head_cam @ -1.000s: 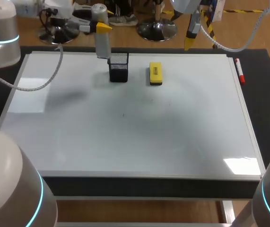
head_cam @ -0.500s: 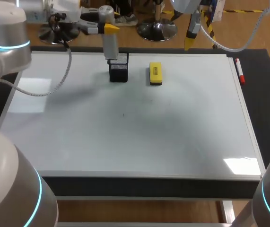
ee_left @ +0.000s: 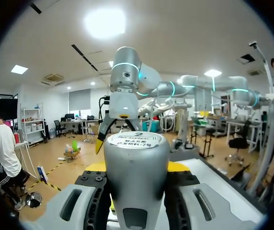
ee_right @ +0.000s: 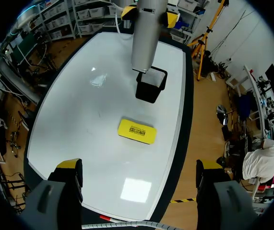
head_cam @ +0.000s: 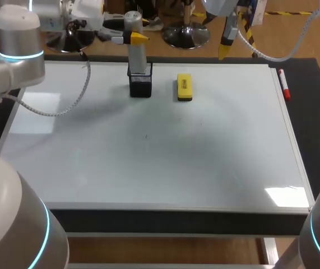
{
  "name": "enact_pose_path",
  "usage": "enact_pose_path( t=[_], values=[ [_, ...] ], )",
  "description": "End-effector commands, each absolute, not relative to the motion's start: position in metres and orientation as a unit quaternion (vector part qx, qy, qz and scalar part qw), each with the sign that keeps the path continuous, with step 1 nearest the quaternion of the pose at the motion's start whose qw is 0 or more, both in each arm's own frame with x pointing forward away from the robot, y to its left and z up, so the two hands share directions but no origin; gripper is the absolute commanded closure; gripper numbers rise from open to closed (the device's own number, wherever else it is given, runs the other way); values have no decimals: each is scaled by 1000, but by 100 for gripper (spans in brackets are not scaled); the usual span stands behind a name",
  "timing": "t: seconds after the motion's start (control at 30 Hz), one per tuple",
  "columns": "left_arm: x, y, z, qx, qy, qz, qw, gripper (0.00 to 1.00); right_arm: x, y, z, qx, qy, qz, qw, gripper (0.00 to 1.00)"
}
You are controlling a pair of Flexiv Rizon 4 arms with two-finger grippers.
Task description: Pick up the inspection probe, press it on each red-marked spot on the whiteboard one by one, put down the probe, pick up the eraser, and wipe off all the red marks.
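A grey cylindrical probe (head_cam: pixel 137 56) hangs upright with my left gripper (head_cam: pixel 134 38) shut on its upper part. Its lower end is at the rim of the black mesh holder (head_cam: pixel 140 83); whether it is inside I cannot tell. In the left wrist view the probe (ee_left: pixel 136 172) fills the gap between the fingers. The yellow eraser (head_cam: pixel 184 87) lies flat on the whiteboard (head_cam: pixel 148 157), right of the holder. My right gripper (head_cam: pixel 223 51) hangs open above the board's far edge. From its wrist view the right gripper (ee_right: pixel 137 165) looks down on the eraser (ee_right: pixel 137 131), holder (ee_right: pixel 150 86) and probe (ee_right: pixel 145 38). No red marks show.
A red marker (head_cam: pixel 283 84) lies along the whiteboard's right edge. A tiny dark speck (head_cam: pixel 145 135) sits near the board's middle. The left arm's cable (head_cam: pixel 64 103) loops over the board's left part.
My left arm has carried the probe to the right, from just left of the holder to right above it. The right arm has kept still.
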State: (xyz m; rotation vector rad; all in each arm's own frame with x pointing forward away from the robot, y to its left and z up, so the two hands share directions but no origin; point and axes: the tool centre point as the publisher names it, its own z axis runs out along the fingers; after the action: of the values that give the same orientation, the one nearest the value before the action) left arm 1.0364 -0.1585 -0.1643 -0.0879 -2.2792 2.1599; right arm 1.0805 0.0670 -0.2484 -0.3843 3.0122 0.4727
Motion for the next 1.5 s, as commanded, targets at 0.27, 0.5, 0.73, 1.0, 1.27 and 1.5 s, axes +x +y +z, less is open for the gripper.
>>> enact_pose_path(
  t=[0.27, 0.5, 0.73, 1.0, 1.27, 1.5],
  values=[
    [1048, -165, -185, -24, -728, 685, 14, 100, 1081, 66, -247, -126, 980, 152, 32, 0],
    [1051, -164, -193, -18, -731, 682, 13, 100, 1081, 66, -247, -126, 980, 152, 32, 0],
    [1053, -161, -192, -16, -728, 685, 12, 100, 1081, 66, -247, -126, 980, 152, 32, 0],
    [1058, -159, -181, -20, -724, 690, 5, 100, 1081, 66, -247, -126, 980, 152, 32, 0],
    [1063, -162, -177, -19, -720, 693, 4, 100, 1081, 66, -247, -126, 980, 152, 32, 0],
    [1062, -158, -167, -21, -718, 696, 5, 100, 1081, 66, -247, -126, 980, 152, 32, 0]
  ],
)
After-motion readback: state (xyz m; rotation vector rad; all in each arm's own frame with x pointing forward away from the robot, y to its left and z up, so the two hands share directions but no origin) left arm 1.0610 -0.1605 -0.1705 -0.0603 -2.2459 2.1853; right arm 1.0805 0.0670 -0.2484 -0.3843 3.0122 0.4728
